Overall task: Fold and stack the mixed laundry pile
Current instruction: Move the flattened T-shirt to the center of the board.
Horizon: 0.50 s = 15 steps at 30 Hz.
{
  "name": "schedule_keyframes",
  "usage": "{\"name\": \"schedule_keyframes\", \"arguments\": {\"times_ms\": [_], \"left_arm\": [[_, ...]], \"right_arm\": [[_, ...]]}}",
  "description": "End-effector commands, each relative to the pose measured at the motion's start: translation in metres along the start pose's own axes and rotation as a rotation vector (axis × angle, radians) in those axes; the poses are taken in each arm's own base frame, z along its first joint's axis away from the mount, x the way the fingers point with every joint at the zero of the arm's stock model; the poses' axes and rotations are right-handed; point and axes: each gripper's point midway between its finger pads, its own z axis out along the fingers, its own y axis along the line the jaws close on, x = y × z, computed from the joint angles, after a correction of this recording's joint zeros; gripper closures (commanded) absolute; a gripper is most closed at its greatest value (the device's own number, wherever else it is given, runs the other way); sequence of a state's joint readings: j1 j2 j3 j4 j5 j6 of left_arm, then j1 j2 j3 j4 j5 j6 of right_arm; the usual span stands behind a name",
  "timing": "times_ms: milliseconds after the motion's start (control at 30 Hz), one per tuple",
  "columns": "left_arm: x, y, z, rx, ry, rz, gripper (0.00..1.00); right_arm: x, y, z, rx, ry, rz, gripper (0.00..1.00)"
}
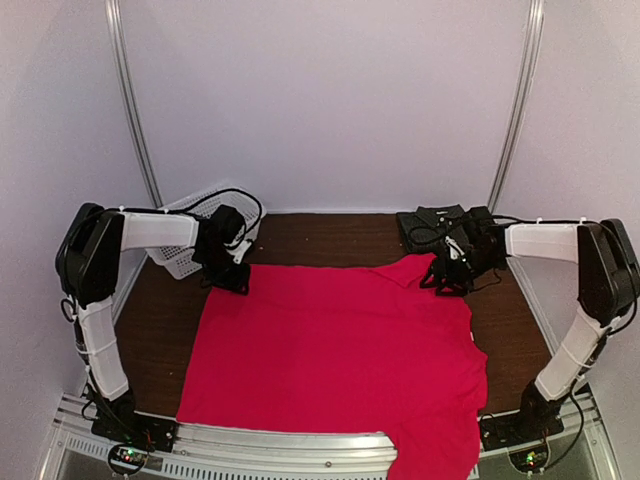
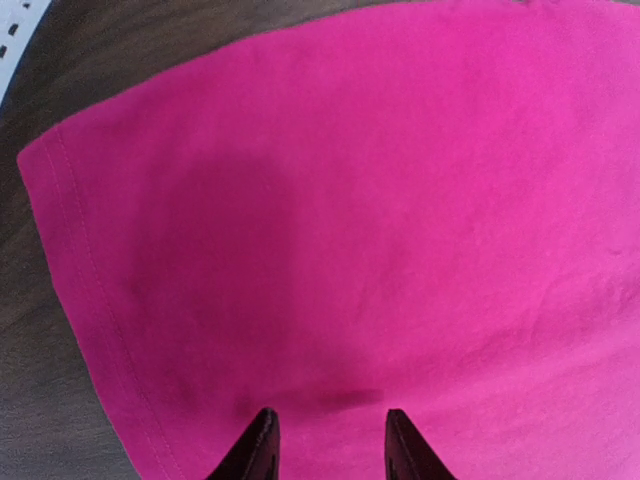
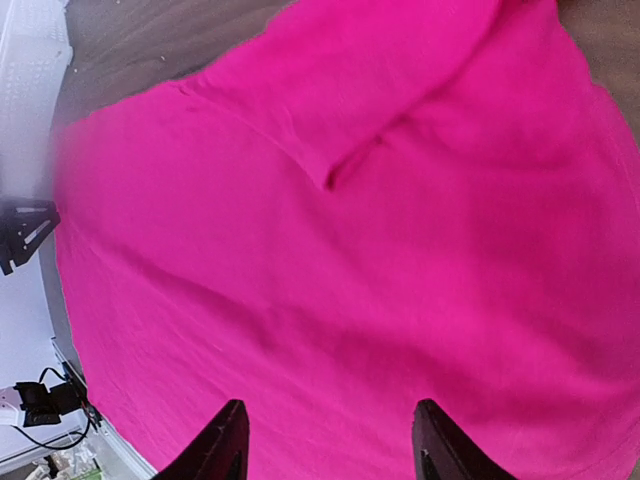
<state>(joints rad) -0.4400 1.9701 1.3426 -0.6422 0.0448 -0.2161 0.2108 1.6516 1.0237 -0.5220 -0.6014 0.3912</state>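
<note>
White basket [image 1: 188, 240] upper left. Left gripper [image 2: 325, 450] over upper-left corner of red-pink T-shirt [image 1: 330, 350], jaws partly apart, nothing between. Shirt spread flat mid-frame on table [image 1: 160, 330], one part hanging off bottom edge. Right gripper [image 3: 325, 445] at its upper-right corner, jaws wide, empty. Dark bundle [image 1: 432, 220] behind it, probably the pinstriped shirt.

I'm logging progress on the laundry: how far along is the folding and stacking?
Done, apparently: a dark garment sits folded at the far right. In hand: the red-pink T-shirt lies spread flat, one part hanging off the near edge; the left fingers and right fingers are open at its far corners. Left: folding it and stacking it.
</note>
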Motion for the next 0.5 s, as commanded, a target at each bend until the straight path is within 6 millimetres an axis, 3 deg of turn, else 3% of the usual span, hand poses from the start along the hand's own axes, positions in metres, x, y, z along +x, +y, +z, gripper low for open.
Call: {"name": "schedule_keyframes", "arguments": {"times_ms": [0,200,467], "left_arm": [[-0.041,-0.011,-0.028,0.058,-0.136,0.029,0.62],[-0.040,-0.014,-0.006,0.081,-0.091,0.035,0.63],[-0.036,-0.006,0.026,0.047,-0.038,0.031,0.65]], "right_arm": [[-0.028,-0.004,0.017,0.027,-0.006,-0.016,0.48],[-0.045,-0.012,0.040,0.051,0.017,-0.012,0.56],[-0.060,-0.038,0.072,0.125,0.048,-0.009,0.63]]}}
